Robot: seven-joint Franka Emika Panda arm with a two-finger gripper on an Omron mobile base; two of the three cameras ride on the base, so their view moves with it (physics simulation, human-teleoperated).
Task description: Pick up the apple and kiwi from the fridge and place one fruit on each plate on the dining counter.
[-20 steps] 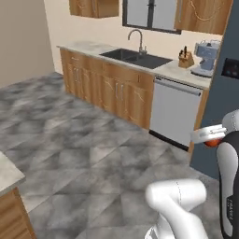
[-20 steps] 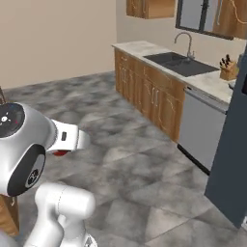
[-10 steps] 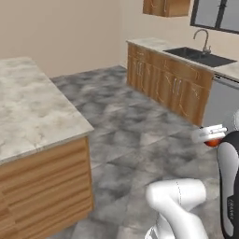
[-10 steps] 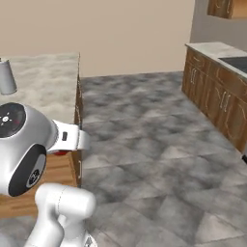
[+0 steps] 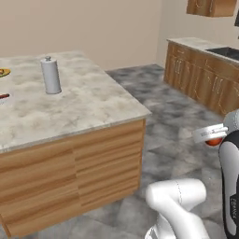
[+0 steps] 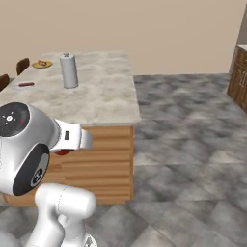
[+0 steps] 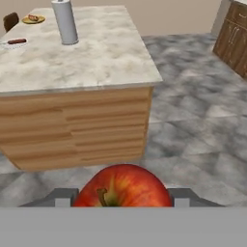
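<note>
My gripper point(image 7: 123, 198) is shut on the apple point(image 7: 123, 185), a red-orange fruit low in the hand view. It also peeks out red under the hand point(image 5: 211, 135) and below the gripper point(image 6: 67, 144) as the apple point(image 6: 61, 152). Ahead lies the dining counter point(image 7: 101, 58) with its marbled top. At its far left end sit the yellow-orange rimmed plate point(image 7: 33, 19) point(image 6: 42, 63) and a white-grey plate point(image 7: 14, 43) carrying a reddish stick. The gripper hangs over the floor, well short of the counter's near edge. The kiwi and the fridge are out of view.
A grey upright cylinder point(image 7: 64, 21) point(image 5: 50, 75) stands on the dining counter to the right of the plates. Wooden chairs point(image 6: 22, 65) line the left side. Wood cabinets point(image 5: 205, 79) run along the right wall, with open grey tiled floor point(image 7: 202, 125) between.
The whole picture has swung as the base turned: the sink counter has slid off to the right and the dining counter has come into view. The apple stays in the shut gripper.
</note>
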